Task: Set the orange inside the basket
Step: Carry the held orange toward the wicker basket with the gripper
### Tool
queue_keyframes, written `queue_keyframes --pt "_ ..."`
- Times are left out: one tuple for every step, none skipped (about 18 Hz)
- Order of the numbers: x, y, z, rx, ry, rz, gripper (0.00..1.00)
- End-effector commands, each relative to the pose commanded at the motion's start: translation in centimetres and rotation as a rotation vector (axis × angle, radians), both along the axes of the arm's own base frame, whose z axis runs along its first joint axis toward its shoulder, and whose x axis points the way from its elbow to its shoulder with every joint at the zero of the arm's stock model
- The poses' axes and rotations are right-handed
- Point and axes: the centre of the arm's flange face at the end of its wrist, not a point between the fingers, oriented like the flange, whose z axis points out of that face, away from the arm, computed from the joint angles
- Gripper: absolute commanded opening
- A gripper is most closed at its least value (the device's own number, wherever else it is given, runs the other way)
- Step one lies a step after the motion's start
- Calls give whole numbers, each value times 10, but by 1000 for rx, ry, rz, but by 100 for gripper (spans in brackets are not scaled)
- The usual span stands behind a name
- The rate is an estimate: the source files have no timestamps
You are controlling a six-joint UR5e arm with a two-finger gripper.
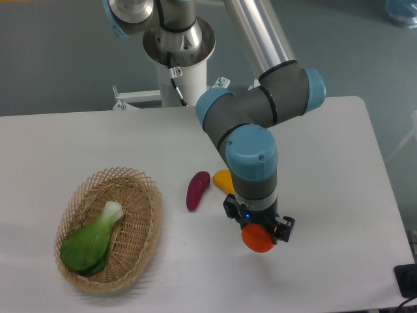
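Gripping the smooth round orange [258, 239], hand [259, 233].

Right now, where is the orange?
The orange sits at the gripper at the end of the arm, right of the middle of the table. The purple vegetable and yellow fruit are nearby on its left, the basket farther left.

Even, diffuse overhead light is illuminating the white table [339, 195]; soft shadows are falling beside the basket [107, 228] and beneath the arm [254, 156]. Mild glare is showing on the metal tube; focus is staying adequate
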Motion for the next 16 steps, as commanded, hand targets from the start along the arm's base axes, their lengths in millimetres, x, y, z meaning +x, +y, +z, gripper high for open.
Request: queue_keyframes --pt "1 1 0 0 0 -2 54" --pt "1 0 1 -1 0 -6 54" --pt "1 1 1 -1 0 -6 54" --pt "2 1 3 1 0 1 54" --pt "3 3 3 3 -1 1 54" --pt "6 4 3 4 -2 5 54" --pt "11 6 3 8 -8 18 54" --pt "27 16 2 8 -13 -1 54" --pt "36 19 2 8 -15 -7 54" --pt "45 24 1 8 -18 -9 54" --pt "56 31 1 12 -20 -12 54" --pt "66 37 -1 12 -21 -18 54" --pt "80 46 -3 9 -22 -35 54" --pt "91 51 -2 14 -21 -40 54" --pt "101 55 -4 10 -23 -47 54" --pt "111 58 -10 1 -27 -60 54"
